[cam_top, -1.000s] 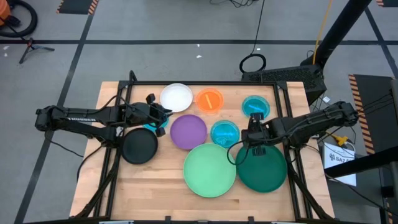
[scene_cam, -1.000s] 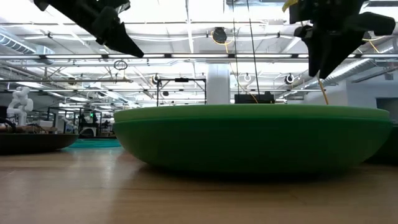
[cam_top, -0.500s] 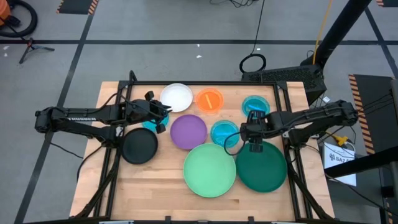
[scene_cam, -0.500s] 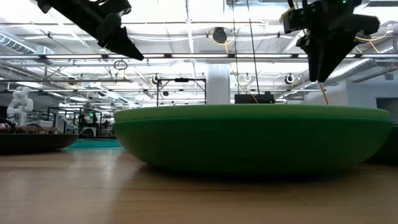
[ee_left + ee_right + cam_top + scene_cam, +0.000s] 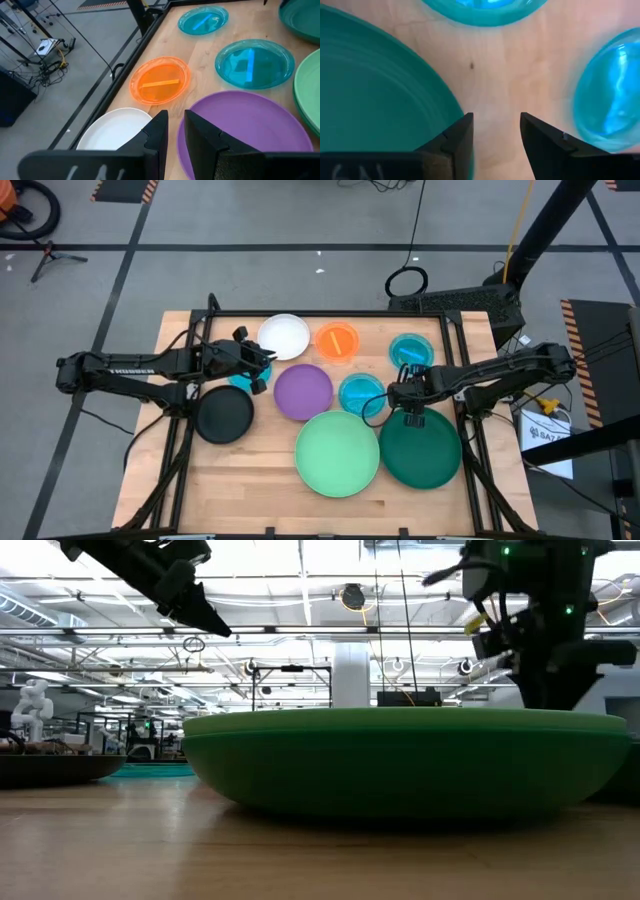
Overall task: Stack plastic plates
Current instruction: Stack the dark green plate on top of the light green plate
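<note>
The right end effector (image 5: 411,418) hangs released, fingers apart, at the rim of the dark green plate (image 5: 422,452), beside two cyan plates (image 5: 361,393). The left end effector (image 5: 262,370) hovers nearly clenched, empty, between the white plate (image 5: 284,336) and purple plate (image 5: 303,392) on the surface (image 5: 260,480).

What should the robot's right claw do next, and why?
Probably close on the dark green plate's rim. The right gripper is open, low at that plate's far edge, with one finger over the rim and bare table between its fingers.
</note>
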Available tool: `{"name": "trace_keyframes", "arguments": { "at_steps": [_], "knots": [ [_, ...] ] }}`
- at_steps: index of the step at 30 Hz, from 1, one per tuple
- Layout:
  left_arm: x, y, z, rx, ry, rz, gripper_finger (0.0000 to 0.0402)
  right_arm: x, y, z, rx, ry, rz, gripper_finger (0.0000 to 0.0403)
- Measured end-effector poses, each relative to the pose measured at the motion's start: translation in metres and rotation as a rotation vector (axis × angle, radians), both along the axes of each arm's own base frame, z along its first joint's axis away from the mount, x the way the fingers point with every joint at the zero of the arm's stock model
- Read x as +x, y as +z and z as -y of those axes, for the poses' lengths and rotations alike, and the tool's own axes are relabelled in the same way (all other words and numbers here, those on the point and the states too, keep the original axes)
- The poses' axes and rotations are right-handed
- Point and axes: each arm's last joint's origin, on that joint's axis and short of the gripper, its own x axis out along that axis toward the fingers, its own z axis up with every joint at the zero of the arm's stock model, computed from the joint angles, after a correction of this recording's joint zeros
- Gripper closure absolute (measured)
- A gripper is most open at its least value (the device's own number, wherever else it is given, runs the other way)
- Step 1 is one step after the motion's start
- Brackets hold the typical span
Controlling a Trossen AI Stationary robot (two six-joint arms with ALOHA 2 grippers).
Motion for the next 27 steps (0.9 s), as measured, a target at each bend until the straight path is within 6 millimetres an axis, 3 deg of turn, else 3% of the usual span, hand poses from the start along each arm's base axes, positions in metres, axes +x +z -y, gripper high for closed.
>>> {"name": "trace_keyframes", "arguments": {
  "at_steps": [6,27],
  "knots": [
    [0.0000,0.0001,0.0000,0.003,-0.002,-0.001,0.0332,-0.0040,-0.0096,0.0035,0.055,-0.036,-0.016,0.0247],
    [0.0005,0.0009,-0.0001,0.007,-0.003,0.008,0.0332,-0.0018,-0.0091,0.0109,0.089,-0.034,0.006,0.0247]
  ]
}}
